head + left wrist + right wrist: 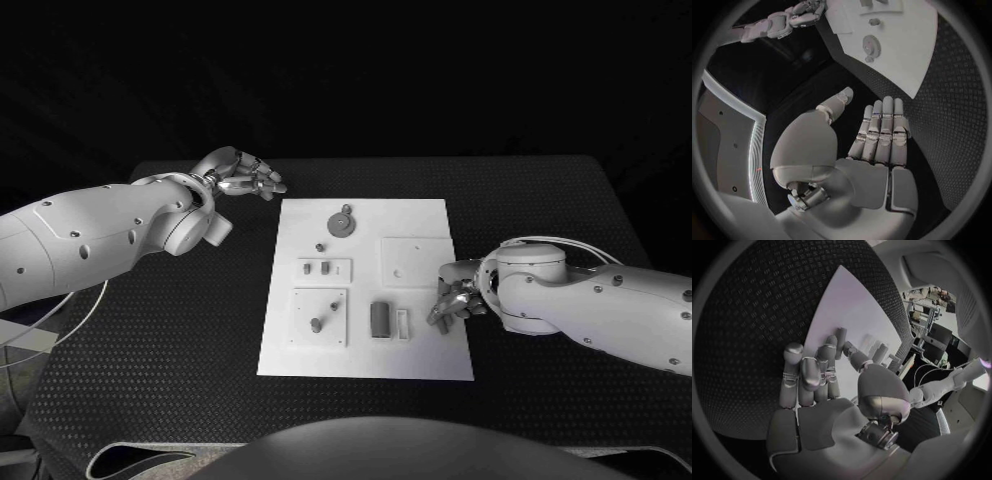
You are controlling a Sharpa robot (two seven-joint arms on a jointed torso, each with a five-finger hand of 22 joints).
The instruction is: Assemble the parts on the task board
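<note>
On the white task board [368, 290] a dark oblong part [379, 319] lies lengthwise toward the robot — just beside the right hand [456, 300], fingers loosely curled and empty — while the open left hand [245, 174] hovers well apart.

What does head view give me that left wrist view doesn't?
Head only: the whole task board with its lower parts, such as the dark upright block, and the right hand at the board's right edge. Left wrist only: the left hand's bare palm, fingers straight, holding nothing. Both: the left hand, the round disc part and the black table.
</note>
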